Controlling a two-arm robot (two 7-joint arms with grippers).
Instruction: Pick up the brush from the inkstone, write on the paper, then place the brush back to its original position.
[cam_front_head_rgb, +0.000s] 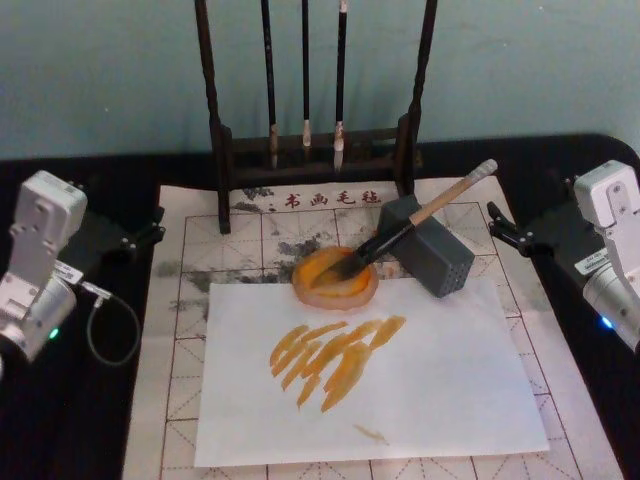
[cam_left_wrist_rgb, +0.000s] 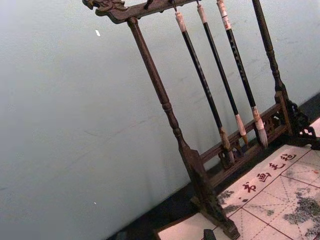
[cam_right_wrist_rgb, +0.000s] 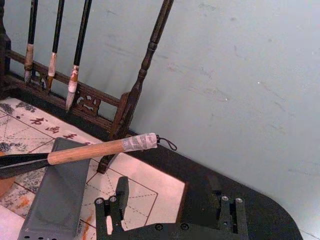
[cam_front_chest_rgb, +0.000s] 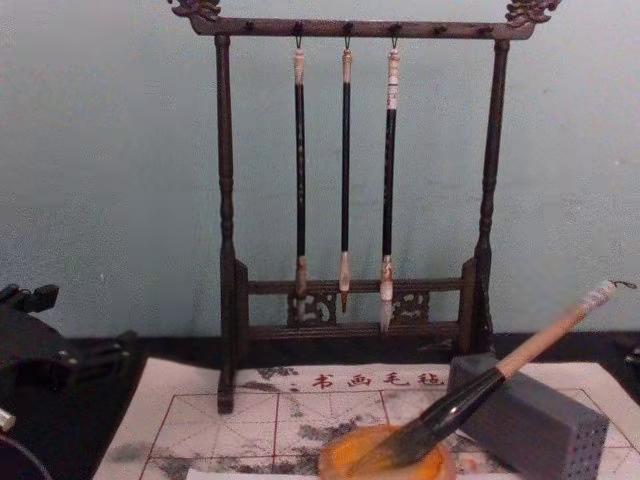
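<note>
Nearest lies a plain sheet (cam_front_head_rgb: 420, 400) marked with orange strokes (cam_front_head_rgb: 335, 355), laid over the paper (cam_front_head_rgb: 180, 310) on the dark worktop (cam_front_head_rgb: 90, 420), between the two tools. Beyond it, the inkstone (cam_front_head_rgb: 322, 293) holds the bristles of the brush (cam_front_head_rgb: 420, 222), whose handle slants up over a grey block (cam_front_head_rgb: 445, 262). That prop, I judge, keeps the wet tip in the dish and lifts the handle clear for a grasp. The right tool (cam_front_head_rgb: 495, 222), spread wide and holding nothing, hangs at the paper's edge, with the brush's capped end just inward of it. The left tool (cam_front_head_rgb: 150, 228), seemingly spread too, sits well apart on the brush's other side. Farthest, a stand (cam_front_head_rgb: 222, 150) hangs three slim brushes (cam_front_head_rgb: 305, 90).
</note>
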